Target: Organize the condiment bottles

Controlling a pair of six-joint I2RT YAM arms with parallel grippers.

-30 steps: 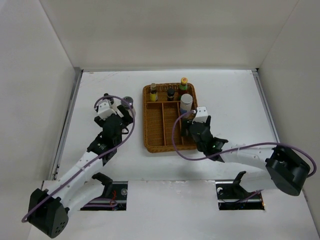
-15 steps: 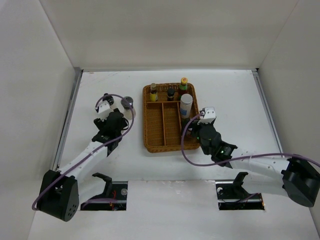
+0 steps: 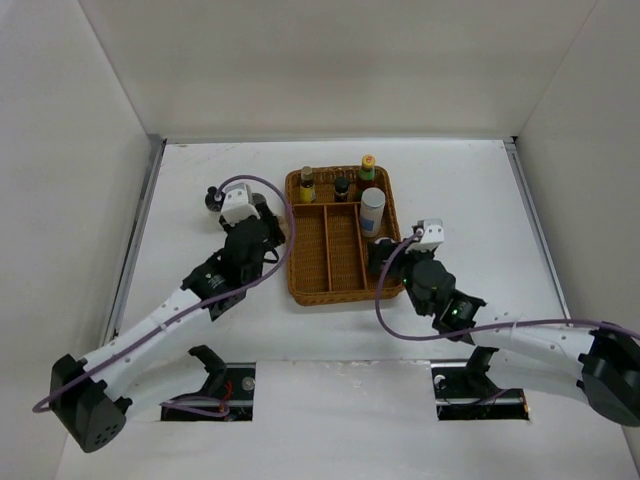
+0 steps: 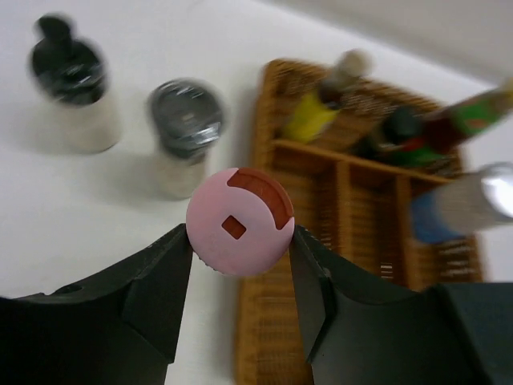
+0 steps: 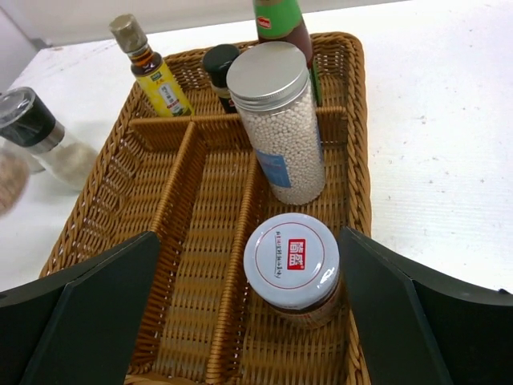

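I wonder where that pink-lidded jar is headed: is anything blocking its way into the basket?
Nothing but the wicker tray's own left wall: the pink-lidded jar is right beside it, and no other bottle lies between them.

In the left wrist view, the black-capped bottle (image 4: 68,88) at upper left is blurred. In the right wrist view, the top edge cuts off the green bottle (image 5: 278,18).

Tray (image 5: 357,144): brown wicker weave. Pink lid (image 4: 240,222) bears a dark red segment. Jar lid (image 5: 292,261): white with red print. Tabletop (image 3: 470,200): white.
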